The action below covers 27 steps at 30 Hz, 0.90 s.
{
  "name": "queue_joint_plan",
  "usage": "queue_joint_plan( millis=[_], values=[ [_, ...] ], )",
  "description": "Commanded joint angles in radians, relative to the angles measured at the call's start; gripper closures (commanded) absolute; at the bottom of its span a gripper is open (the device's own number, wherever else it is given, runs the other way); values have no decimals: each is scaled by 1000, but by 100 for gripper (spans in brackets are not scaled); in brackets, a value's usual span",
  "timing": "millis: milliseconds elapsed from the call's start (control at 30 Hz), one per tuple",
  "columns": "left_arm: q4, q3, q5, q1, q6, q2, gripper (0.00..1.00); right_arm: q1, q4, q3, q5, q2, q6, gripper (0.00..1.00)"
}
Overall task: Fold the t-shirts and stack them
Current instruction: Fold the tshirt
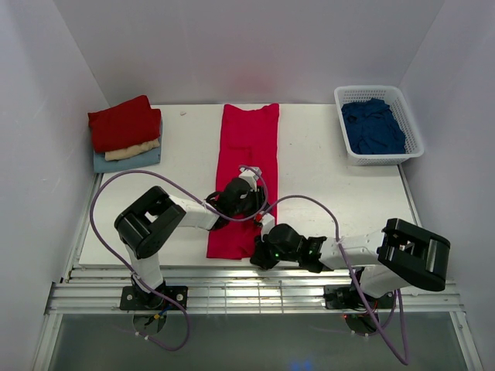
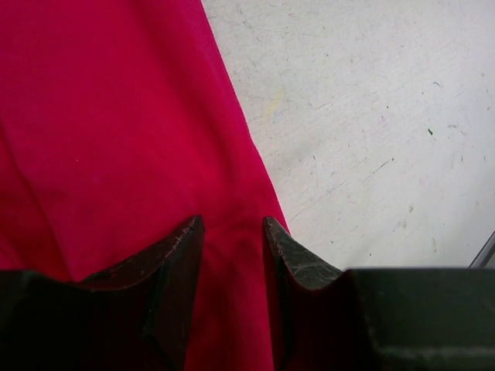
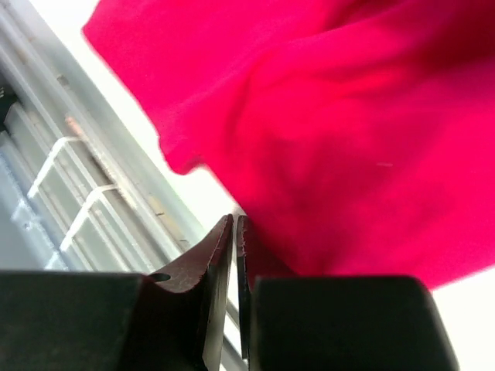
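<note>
A bright crimson t-shirt [image 1: 247, 154] lies folded into a long narrow strip down the middle of the table [image 1: 325, 201]. My left gripper [image 1: 241, 195] rests on the strip's middle near its right edge. In the left wrist view this gripper [image 2: 232, 224] is open, with flat crimson cloth [image 2: 116, 131] showing between the jaws. My right gripper [image 1: 263, 236] sits at the strip's near right corner. Its jaws [image 3: 234, 220] are shut to a thin slit, with the crimson cloth [image 3: 348, 147] lying against the right finger and none showing in the slit.
A stack of folded shirts stands at the far left: dark red [image 1: 124, 122] over cream [image 1: 133, 151] over pale blue [image 1: 128, 162]. A white lattice basket [image 1: 370, 90] at the far right holds a navy shirt [image 1: 373, 127]. Purple cables [image 1: 139, 176] loop over the near table; metal rails [image 3: 85, 201] edge the front.
</note>
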Motion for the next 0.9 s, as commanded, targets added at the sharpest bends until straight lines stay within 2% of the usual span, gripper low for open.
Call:
queue_joint_plan(
  millis=[0, 133, 233, 433, 500, 600, 700, 767, 867],
  values=[
    [-45, 1, -33, -1, 25, 12, 52, 58, 18, -23, -4, 44, 42, 88],
    [-46, -7, -41, -1, 28, 0, 53, 91, 16, -9, 4, 61, 59, 88],
    [-49, -7, -64, -1, 54, -30, 52, 132, -57, 39, 30, 36, 48, 88],
    [-123, 102, -72, 7, 105, -81, 51, 246, -350, 183, 202, -103, 28, 86],
    [-128, 131, -75, 7, 109, -112, 50, 272, -429, 209, 246, -172, 30, 82],
    [-129, 147, -171, 7, 125, -211, 48, 276, -477, 235, 323, -275, 41, 75],
    [-137, 144, -234, 7, 177, -320, 39, 276, -494, 221, 445, -375, 47, 62],
    [-175, 145, -268, 8, 185, -357, 38, 275, -504, 211, 510, -424, 48, 58],
    [-320, 134, -368, 22, 134, -357, 37, 250, -527, 195, 599, -444, 79, 53]
  ],
)
